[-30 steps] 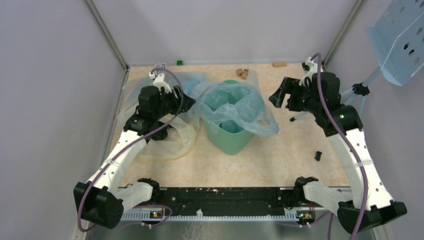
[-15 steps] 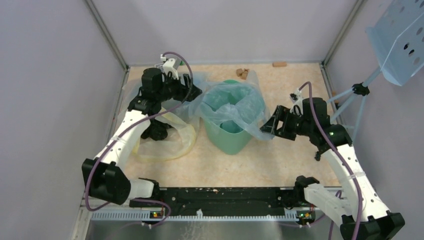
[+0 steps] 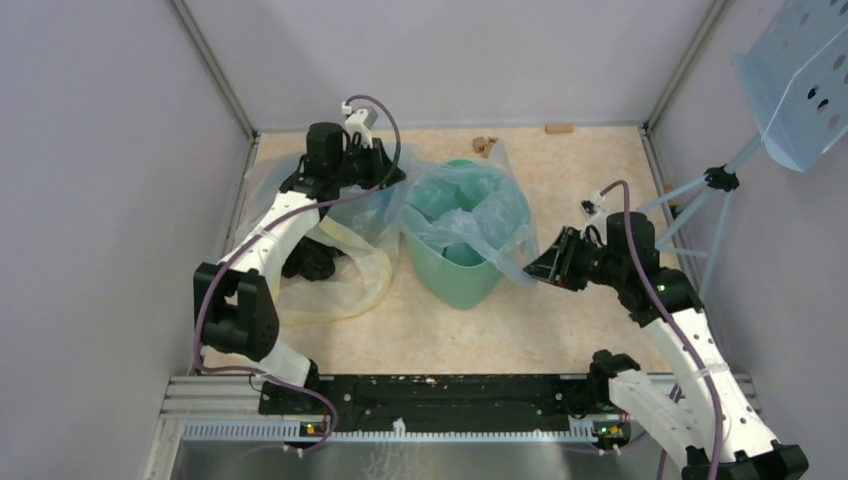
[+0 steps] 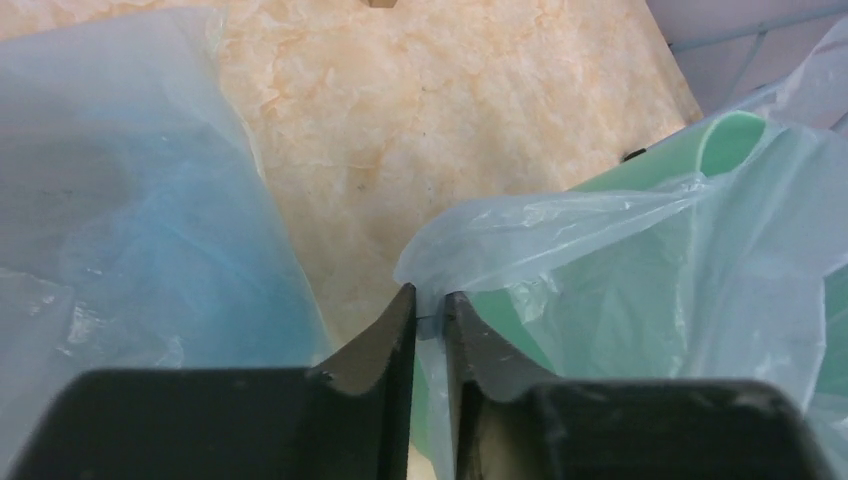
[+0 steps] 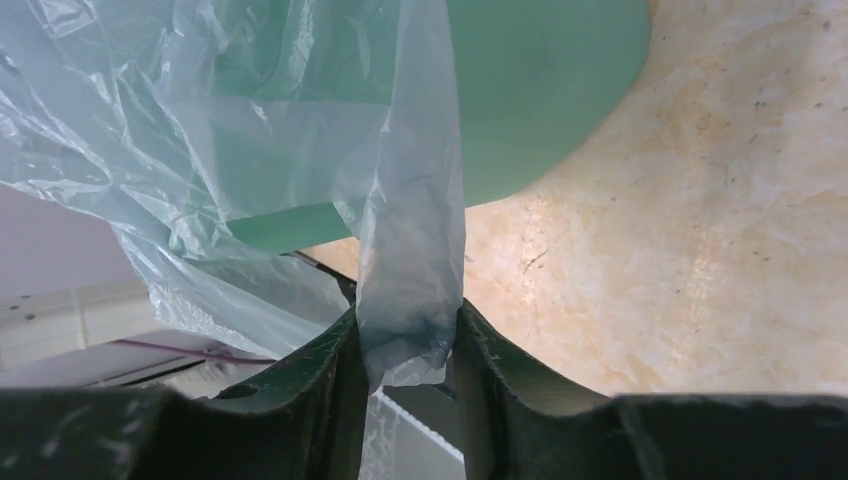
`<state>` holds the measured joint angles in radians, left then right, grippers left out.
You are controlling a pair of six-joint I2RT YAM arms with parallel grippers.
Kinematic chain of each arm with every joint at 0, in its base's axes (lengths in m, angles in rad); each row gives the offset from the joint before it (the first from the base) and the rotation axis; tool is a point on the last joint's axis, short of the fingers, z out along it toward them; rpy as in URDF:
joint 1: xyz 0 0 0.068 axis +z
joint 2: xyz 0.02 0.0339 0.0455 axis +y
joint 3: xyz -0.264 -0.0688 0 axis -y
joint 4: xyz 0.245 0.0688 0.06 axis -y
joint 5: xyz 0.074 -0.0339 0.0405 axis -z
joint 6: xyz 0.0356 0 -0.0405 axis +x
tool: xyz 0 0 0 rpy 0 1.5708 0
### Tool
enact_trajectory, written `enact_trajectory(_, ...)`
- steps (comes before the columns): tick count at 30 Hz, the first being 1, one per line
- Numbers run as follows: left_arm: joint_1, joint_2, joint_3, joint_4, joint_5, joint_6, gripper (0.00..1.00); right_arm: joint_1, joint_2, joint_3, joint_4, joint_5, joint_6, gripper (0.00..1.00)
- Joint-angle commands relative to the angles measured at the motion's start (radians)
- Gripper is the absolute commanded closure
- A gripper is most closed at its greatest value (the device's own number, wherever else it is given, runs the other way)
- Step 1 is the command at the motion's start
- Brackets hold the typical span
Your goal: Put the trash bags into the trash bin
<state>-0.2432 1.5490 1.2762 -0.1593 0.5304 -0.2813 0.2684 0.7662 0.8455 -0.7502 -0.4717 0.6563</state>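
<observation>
A mint-green trash bin (image 3: 452, 270) stands mid-table with a light-blue trash bag (image 3: 465, 205) draped in and over its rim. My left gripper (image 3: 393, 180) is at the bag's left edge; in the left wrist view the left gripper (image 4: 430, 302) is shut on a fold of the trash bag (image 4: 600, 230), beside the bin's rim (image 4: 735, 145). My right gripper (image 3: 537, 271) is at the bin's right side. In the right wrist view the right gripper (image 5: 408, 328) is closing on a hanging strip of the bag (image 5: 415, 230), in front of the bin (image 5: 540, 100).
A bigger clear bag with a yellow tint (image 3: 345, 285) lies left of the bin, with more blue plastic (image 4: 120, 230) over it. Small brown blocks (image 3: 485, 146) sit near the back wall. A perforated blue tray on a stand (image 3: 795, 80) is at the far right.
Both arms came in to the bin. The left gripper moved back and right to the bag's left edge and closed on it. The right gripper swung down and left and is closing on the bag's right flap.
</observation>
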Motion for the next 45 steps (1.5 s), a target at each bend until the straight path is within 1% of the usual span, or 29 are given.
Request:
enact_trajectory(1,0.013,0.033,0.045,0.002,-0.003,-0.03,0.87,0.006,-0.016,-0.034,0.074,-0.083,0.041,0.74)
enact_trajectory(2,0.014,0.038,0.041,0.002,-0.003,-0.033,0.92,0.007,-0.015,-0.047,0.082,-0.094,0.048,0.82)
enact_trajectory(4,0.016,0.051,0.036,0.003,0.001,-0.036,0.98,0.007,-0.018,-0.082,0.1,-0.103,0.061,0.9)
enact_trajectory(6,0.018,0.069,0.037,0.002,0.016,-0.035,1.0,0.007,-0.024,-0.115,0.117,-0.094,0.068,1.0)
enact_trajectory(7,0.018,0.081,0.038,0.0,0.026,-0.034,1.0,0.007,-0.025,-0.132,0.124,-0.088,0.069,1.0)
enact_trajectory(12,0.019,0.138,0.044,-0.024,0.073,-0.041,1.0,0.008,-0.013,-0.221,0.17,-0.099,0.064,1.0)
enact_trajectory(19,0.018,0.207,0.038,-0.054,0.191,-0.076,1.0,0.013,0.071,-0.347,0.323,-0.126,0.061,1.0)
enact_trajectory(24,0.018,0.189,-0.017,0.016,0.298,-0.138,1.0,0.083,0.123,-0.359,0.382,-0.092,0.063,0.97)
enact_trajectory(26,0.018,0.171,-0.026,0.023,0.318,-0.157,1.0,0.115,0.137,-0.352,0.394,-0.072,0.064,0.95)
enact_trajectory(32,0.018,0.119,-0.034,0.014,0.35,-0.172,0.99,0.193,0.193,-0.367,0.435,0.019,0.065,0.93)
enact_trajectory(36,0.017,0.082,-0.035,-0.007,0.349,-0.167,0.95,0.205,0.234,-0.393,0.46,0.063,0.045,0.86)
enact_trajectory(39,0.019,0.058,-0.036,-0.016,0.338,-0.162,0.94,0.206,0.237,-0.404,0.463,0.111,0.039,0.84)
enact_trajectory(42,0.019,0.051,-0.043,-0.02,0.326,-0.158,0.94,0.206,0.232,-0.391,0.454,0.159,0.036,0.84)
enact_trajectory(45,0.021,0.064,-0.058,-0.014,0.296,-0.15,0.99,0.205,0.226,-0.365,0.441,0.197,0.036,0.85)
